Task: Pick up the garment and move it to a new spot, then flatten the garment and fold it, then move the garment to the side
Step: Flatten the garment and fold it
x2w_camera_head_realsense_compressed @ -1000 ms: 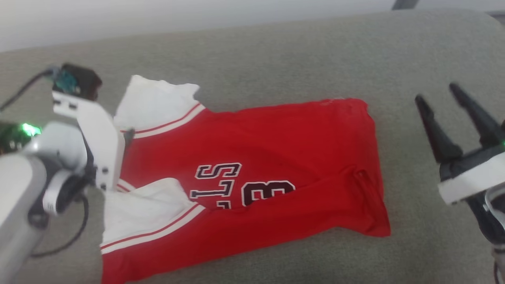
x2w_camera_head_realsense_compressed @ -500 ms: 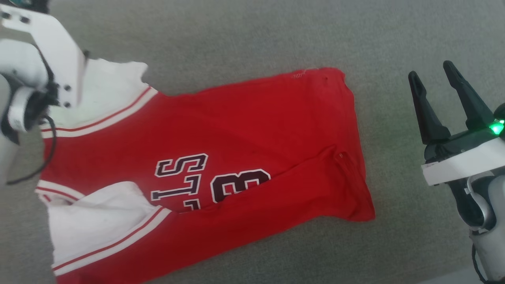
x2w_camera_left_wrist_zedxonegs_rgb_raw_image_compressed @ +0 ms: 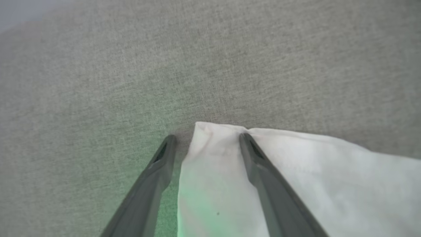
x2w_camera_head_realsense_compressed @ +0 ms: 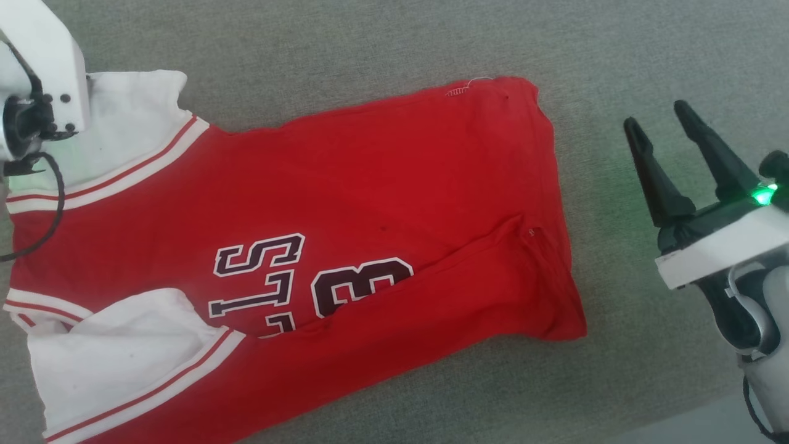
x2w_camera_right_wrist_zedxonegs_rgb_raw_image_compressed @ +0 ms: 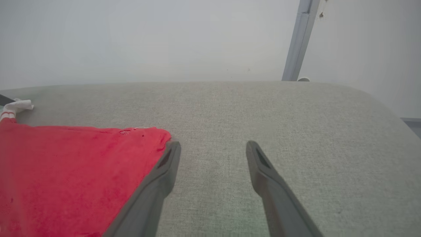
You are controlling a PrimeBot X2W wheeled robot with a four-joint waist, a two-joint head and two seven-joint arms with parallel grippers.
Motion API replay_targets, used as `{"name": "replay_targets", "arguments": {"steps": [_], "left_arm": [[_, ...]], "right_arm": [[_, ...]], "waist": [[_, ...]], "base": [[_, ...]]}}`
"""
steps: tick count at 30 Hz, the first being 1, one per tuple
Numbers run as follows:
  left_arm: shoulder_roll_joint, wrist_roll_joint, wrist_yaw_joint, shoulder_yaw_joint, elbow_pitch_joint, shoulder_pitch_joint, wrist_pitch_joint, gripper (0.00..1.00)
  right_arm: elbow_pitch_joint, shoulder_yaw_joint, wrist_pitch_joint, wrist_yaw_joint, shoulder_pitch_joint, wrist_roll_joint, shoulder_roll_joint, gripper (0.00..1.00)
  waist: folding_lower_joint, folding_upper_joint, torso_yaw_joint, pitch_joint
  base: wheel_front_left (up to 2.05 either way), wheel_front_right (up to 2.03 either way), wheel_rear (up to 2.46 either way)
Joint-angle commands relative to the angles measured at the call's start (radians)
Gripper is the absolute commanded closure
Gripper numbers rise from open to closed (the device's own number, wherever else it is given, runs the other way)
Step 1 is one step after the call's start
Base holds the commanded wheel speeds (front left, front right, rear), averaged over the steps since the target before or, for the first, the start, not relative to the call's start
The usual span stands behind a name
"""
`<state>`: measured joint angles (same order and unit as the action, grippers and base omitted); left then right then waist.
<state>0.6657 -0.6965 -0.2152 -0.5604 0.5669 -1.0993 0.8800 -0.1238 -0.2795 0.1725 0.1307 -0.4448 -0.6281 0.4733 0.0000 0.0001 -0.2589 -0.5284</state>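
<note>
In the head view the red jersey is lying spread out on the grey surface, the right hand hovering spread beside its hem; in the left wrist view the left hand, fingers apart, is straddling the white sleeve corner; in the right wrist view the hem is lying just beside one finger.

Soft, even light, with patches of green glow.

In the head view the garment casts only a thin, faint shadow along its lower edge, and its white parts look nearly bleached. A green lamp behind the right gripper tints the grey surface beside it. The left wrist view is soft, with green glow on the white cloth by the left gripper, whose fingers blur. In the right wrist view the surface's far edge bows, and the wall is washed pale.
</note>
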Motion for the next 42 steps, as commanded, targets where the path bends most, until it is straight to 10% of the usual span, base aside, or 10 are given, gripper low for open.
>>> {"name": "replay_targets", "arguments": {"steps": [1,14,28,29,30,42], "left_arm": [[-0.012,-0.016,0.002,-0.022,0.04,0.049,0.033,1.0],[-0.093,-0.013,0.02,-0.05,0.024,0.006,0.006,1.0],[-0.152,-0.006,0.031,-0.061,0.034,-0.05,-0.046,1.0],[-0.157,-0.007,0.034,-0.061,0.037,-0.052,-0.052,1.0],[-0.161,-0.007,0.034,-0.061,0.04,-0.055,-0.061,1.0],[-0.15,-0.025,0.083,-0.074,-0.028,-0.057,-0.062,1.0]], "right_arm": [[0.006,-0.011,-0.014,0.0,-0.019,-0.013,0.007,0.0],[-0.018,-0.197,-0.337,0.0,-0.232,-0.162,0.104,0.0],[-0.209,-0.421,-0.668,0.0,-0.465,-0.22,0.07,0.0],[-0.225,-0.433,-0.676,0.0,-0.475,-0.22,0.069,0.35],[-0.237,-0.444,-0.681,0.0,-0.484,-0.221,0.067,1.0],[-0.228,-0.474,-0.573,-0.001,-0.493,-0.24,0.15,1.0]], "waist": [[0.0,-0.0001,0.002,-0.003],[0.0,-0.0001,0.075,-0.012],[0.0,-0.0001,0.125,-0.031],[0.0,-0.0001,0.129,-0.03],[0.0,-0.0001,0.134,-0.028],[0.0,-0.0001,0.21,0.064]], "base": [[0.0,0.0,0.0],[0.0,0.0,0.0],[0.0,0.0,0.0],[0.0,0.0,0.0],[0.0,0.0,0.0],[0.0,0.0,0.0]]}}
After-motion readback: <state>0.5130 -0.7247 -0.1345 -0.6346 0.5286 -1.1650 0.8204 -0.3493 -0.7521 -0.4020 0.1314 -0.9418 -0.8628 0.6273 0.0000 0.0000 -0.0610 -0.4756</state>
